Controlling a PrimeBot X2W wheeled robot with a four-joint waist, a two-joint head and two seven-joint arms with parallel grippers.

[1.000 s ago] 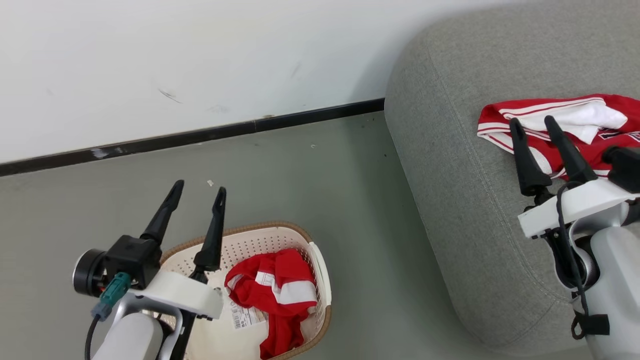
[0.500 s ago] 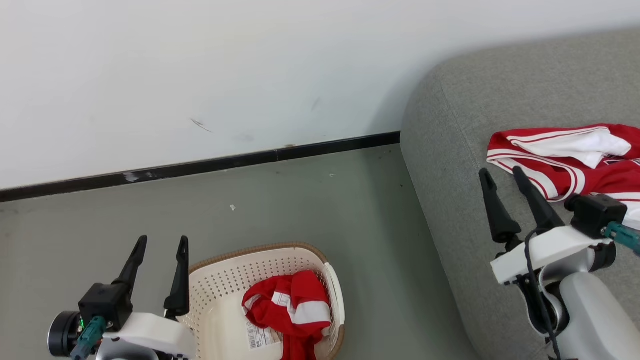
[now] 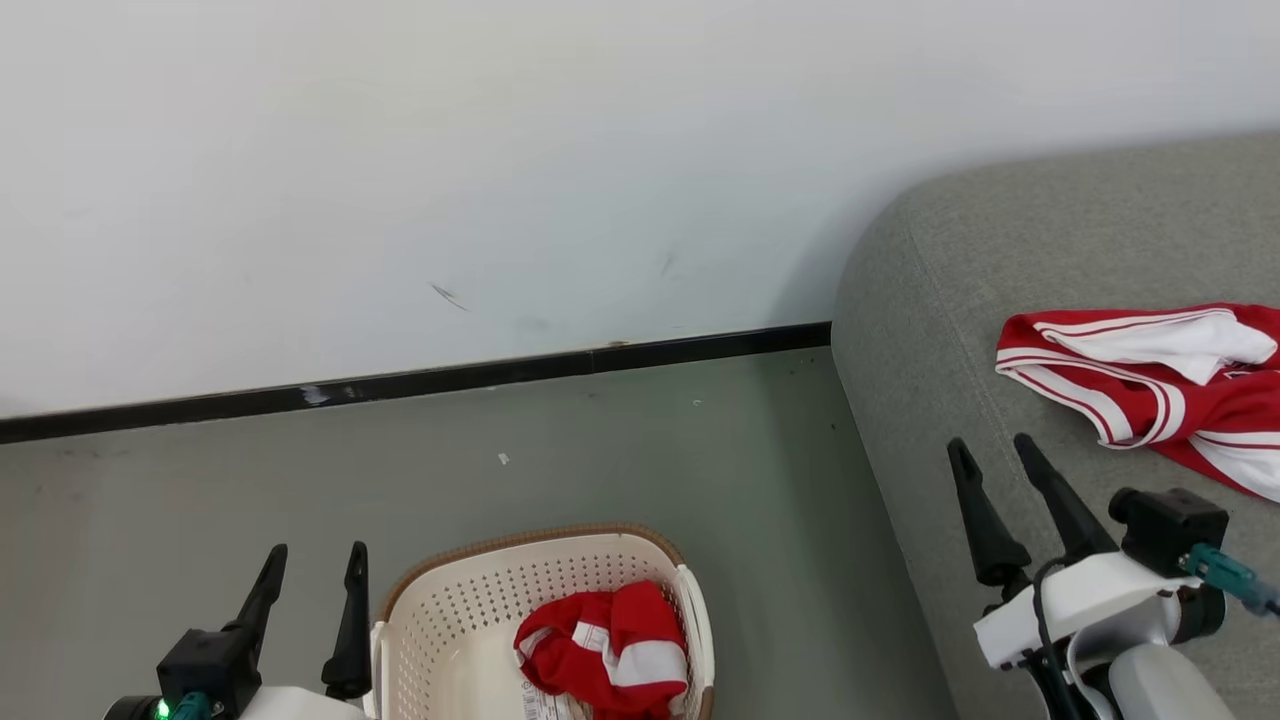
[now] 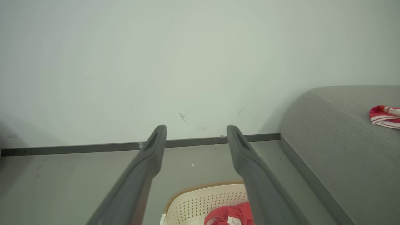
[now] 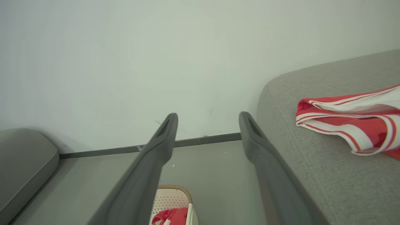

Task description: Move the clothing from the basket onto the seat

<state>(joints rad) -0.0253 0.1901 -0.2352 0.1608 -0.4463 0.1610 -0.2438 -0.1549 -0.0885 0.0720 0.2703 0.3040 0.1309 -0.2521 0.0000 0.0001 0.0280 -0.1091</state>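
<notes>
Red garment (image 3: 1140, 400) on the seat (image 3: 930, 330), red bundle (image 3: 610, 650) in the basket (image 3: 450, 620).
Left gripper (image 3: 315, 553) and right gripper (image 3: 990, 445): fingers spread, empty.

White wall (image 3: 500, 150): standing beyond the left claw (image 3: 318, 550) and right claw (image 3: 990, 445), bearing a dark scuff (image 3: 448, 296) up past the left claw's tips. Black baseboard (image 3: 400, 385): running along the wall's foot. Grey-green floor (image 3: 650, 450): lying ahead of the left claw, carrying a white speck (image 3: 503, 459). Grey cushion (image 5: 22, 156): sitting leftward of the right claw in the right wrist view.
</notes>
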